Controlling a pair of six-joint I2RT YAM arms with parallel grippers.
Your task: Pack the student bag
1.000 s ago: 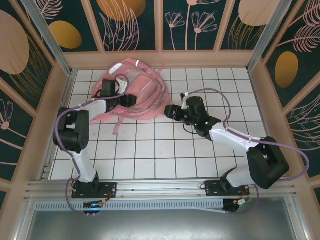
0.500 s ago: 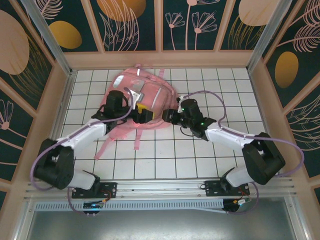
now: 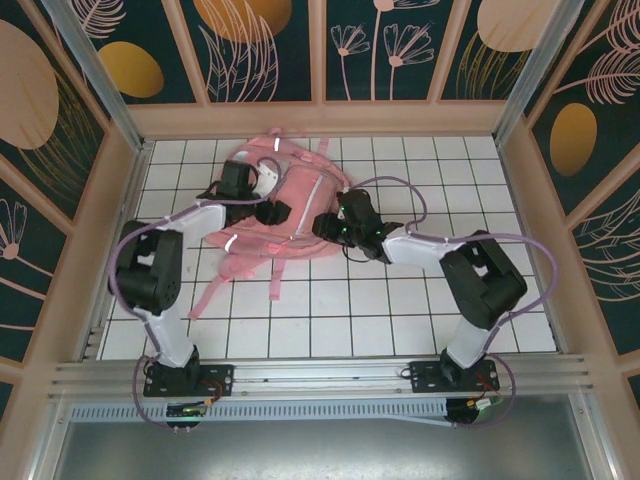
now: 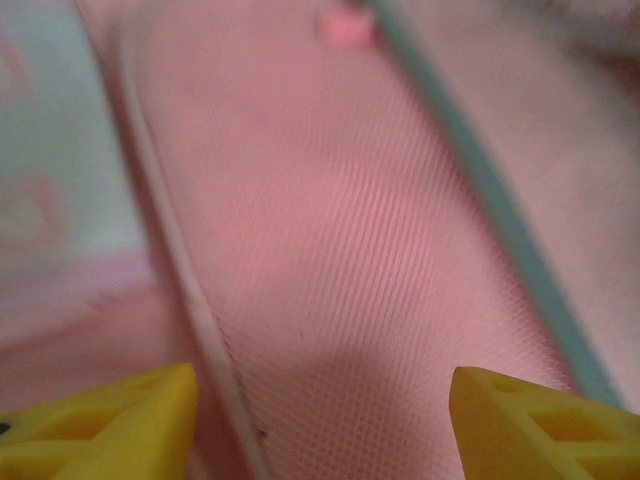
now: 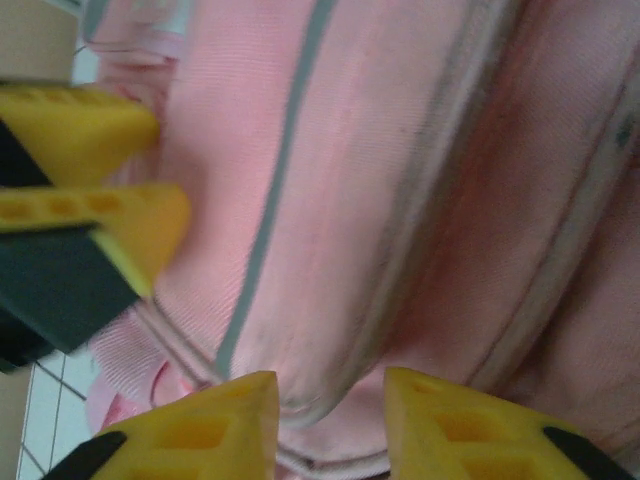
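The student bag, pink with pale strips, lies flat at the back middle of the tiled table. My left gripper is over the bag's middle. In the left wrist view it is open wide, with pink mesh of the bag spanning the space between its yellow fingertips. My right gripper is at the bag's right edge. In the right wrist view it is narrowly open, and a piped fold of the bag lies between its fingertips. The left gripper's fingers show at upper left there.
Loose pink straps trail from the bag toward me over the white tiles. Another strap lies to the left. A wooden frame runs just behind the bag. Both arms reach in and meet over the bag.
The bag went from a crumpled heap to lying flat. My right gripper moved left onto the bag's edge and narrowed its jaws. The left arm folded at the elbow.
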